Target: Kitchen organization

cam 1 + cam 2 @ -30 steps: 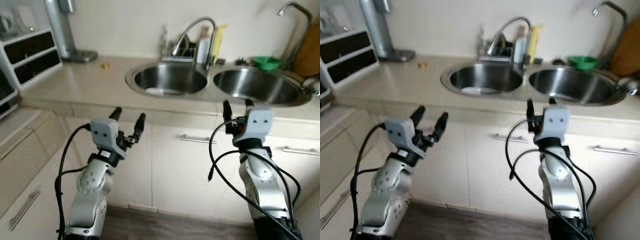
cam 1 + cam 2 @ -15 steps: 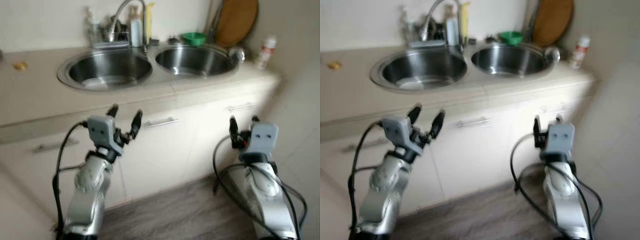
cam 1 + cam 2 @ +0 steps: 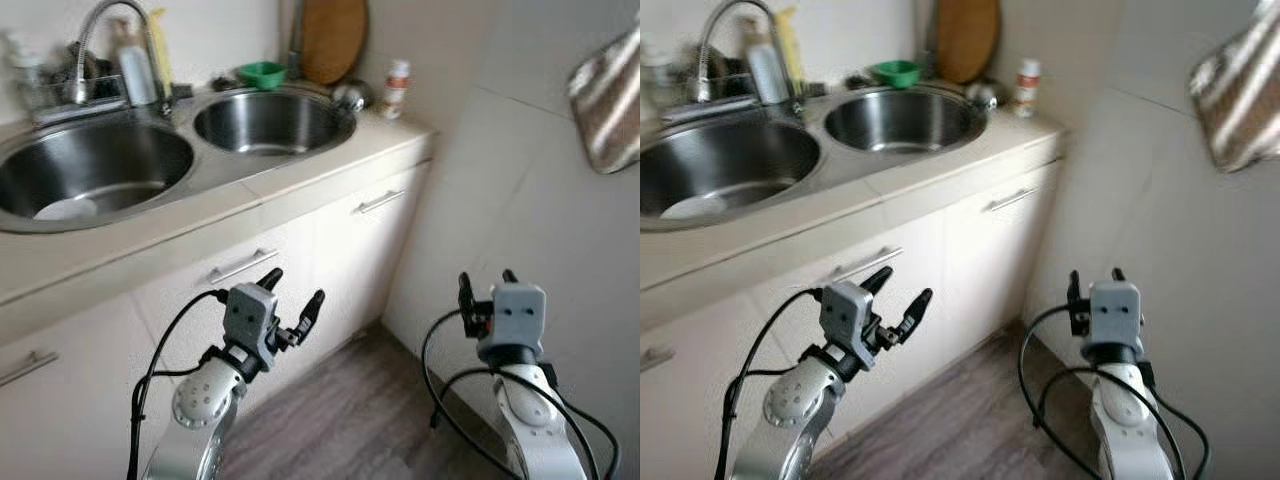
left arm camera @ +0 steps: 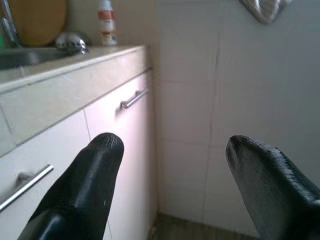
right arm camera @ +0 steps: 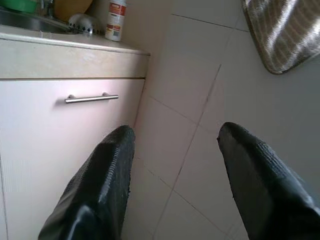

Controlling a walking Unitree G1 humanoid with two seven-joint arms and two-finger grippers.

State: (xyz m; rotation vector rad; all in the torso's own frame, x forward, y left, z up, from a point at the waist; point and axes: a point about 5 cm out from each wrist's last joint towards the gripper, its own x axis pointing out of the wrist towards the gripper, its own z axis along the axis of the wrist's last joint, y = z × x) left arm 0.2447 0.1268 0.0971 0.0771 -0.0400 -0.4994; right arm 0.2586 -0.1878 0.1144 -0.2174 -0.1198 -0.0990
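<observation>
Both grippers empty and held low, short of the double sink at the counter's end.

The counter carries two steel sinks, a green bowl, a round wooden board and a small white bottle with a red label, its writing too blurred to read. Left gripper and right gripper hover with fingers apart, the left before the cabinet doors, the right before the wall; a striped towel hangs on the tiled wall. Advice: square up to the counter and pick one target before reaching.
</observation>
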